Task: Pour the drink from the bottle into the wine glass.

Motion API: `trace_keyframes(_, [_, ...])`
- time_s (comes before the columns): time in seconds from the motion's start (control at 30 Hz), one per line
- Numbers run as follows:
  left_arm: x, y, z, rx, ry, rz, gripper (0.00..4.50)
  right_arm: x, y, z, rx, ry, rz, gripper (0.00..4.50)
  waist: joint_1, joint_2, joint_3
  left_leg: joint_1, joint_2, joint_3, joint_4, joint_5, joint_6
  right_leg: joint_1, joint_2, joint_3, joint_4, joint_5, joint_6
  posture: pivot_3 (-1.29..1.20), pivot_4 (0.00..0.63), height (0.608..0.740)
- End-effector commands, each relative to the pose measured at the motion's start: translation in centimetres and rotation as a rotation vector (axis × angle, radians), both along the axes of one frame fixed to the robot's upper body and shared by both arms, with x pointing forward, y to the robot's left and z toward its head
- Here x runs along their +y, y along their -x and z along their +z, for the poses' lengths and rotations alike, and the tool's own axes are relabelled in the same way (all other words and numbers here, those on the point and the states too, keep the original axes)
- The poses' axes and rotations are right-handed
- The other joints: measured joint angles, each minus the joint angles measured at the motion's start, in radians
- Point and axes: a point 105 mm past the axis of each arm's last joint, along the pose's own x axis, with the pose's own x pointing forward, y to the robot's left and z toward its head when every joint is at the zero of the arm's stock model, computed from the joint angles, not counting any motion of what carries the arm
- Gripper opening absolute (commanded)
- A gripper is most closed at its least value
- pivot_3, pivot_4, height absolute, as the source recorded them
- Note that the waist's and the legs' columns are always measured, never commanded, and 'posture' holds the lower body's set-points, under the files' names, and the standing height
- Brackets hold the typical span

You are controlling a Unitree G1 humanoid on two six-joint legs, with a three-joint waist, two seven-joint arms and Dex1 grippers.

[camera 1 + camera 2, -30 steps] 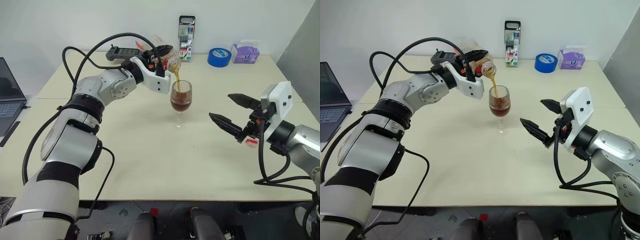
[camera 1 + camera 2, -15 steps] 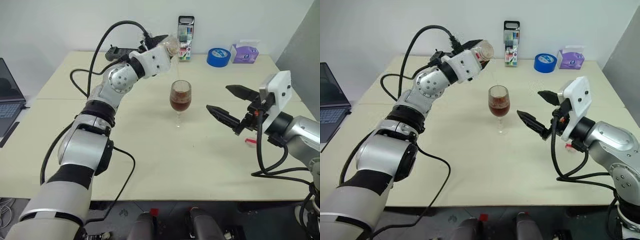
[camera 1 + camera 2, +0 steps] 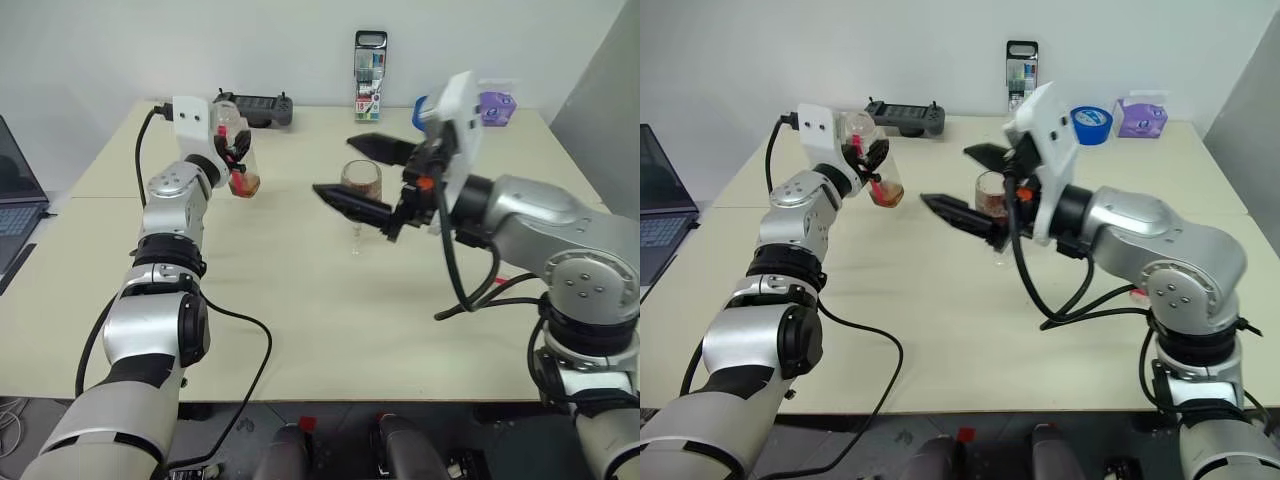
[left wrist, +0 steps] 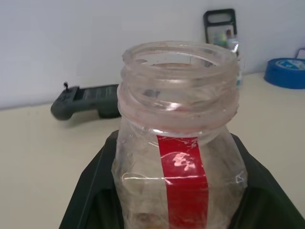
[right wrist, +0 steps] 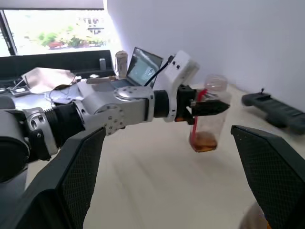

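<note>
My left gripper [image 3: 236,158] is shut on the bottle [image 3: 243,165] and holds it upright over the table's left part, well apart from the wine glass [image 3: 362,182]. The bottle [image 4: 181,143] has an open mouth and a red label strip, and a little dark drink [image 5: 205,141] sits at its bottom. The wine glass stands mid-table with dark drink in its bowl. My right gripper [image 3: 945,174] is open just in front of the glass. Its black fingers [image 3: 352,206] cover part of the bowl and the stem.
A tall marker pack [image 3: 372,62], a blue tape roll [image 3: 1092,124] and a purple tissue box [image 3: 1143,117] stand along the table's far edge. A black controller [image 3: 255,108] lies at the back left. A laptop [image 3: 15,190] sits off the table's left side.
My left arm swung left away from the glass and turned the bottle from tipped to upright. My open right gripper moved left and up, from the table's right side to the glass.
</note>
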Motion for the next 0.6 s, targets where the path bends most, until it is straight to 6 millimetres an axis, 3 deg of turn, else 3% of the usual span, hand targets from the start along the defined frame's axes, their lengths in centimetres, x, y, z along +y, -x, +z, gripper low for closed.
trace_keyframes(0.03, [0.2, 0.5, 1.4, -0.059, 0.012, 0.010, 1.94, 1.0, -1.0, -1.0, 0.064, 0.028, -0.030, 4.50, 0.006, 0.000, 0.000, 0.000, -0.001, 0.000, 0.001, 0.000, 0.000, 0.000, 0.000, 0.000, 0.001, 0.000, 0.000, 0.00, 0.150, 0.740])
trace_keyframes(0.2, [0.9, 0.9, -0.8, -0.012, 0.007, 0.044, 1.94, 1.3, -2.1, -1.7, 0.099, 0.053, -0.069, 4.50, 0.012, 0.000, 0.000, -0.001, -0.002, 0.000, 0.004, 0.000, 0.000, -0.001, -0.001, 0.000, 0.003, 0.000, 0.000, 0.00, 0.150, 0.740])
trace_keyframes(0.37, [0.7, 1.7, -2.1, -0.020, 0.015, 0.036, 1.94, 0.9, -2.0, -2.3, 0.115, 0.066, -0.076, 4.50, 0.010, 0.000, 0.000, -0.001, -0.002, 0.000, 0.004, 0.000, 0.000, -0.001, -0.001, 0.000, 0.004, 0.000, 0.000, 0.00, 0.150, 0.740])
trace_keyframes(0.6, [1.3, 2.2, -2.4, -0.015, 0.034, 0.058, 4.18, 0.3, -1.7, -3.1, 0.138, 0.086, -0.083, 4.50, 0.010, 0.000, 0.000, -0.001, -0.002, 0.000, 0.004, 0.000, 0.000, -0.001, -0.002, 0.001, 0.004, 0.000, 0.000, 0.00, 0.150, 0.740])
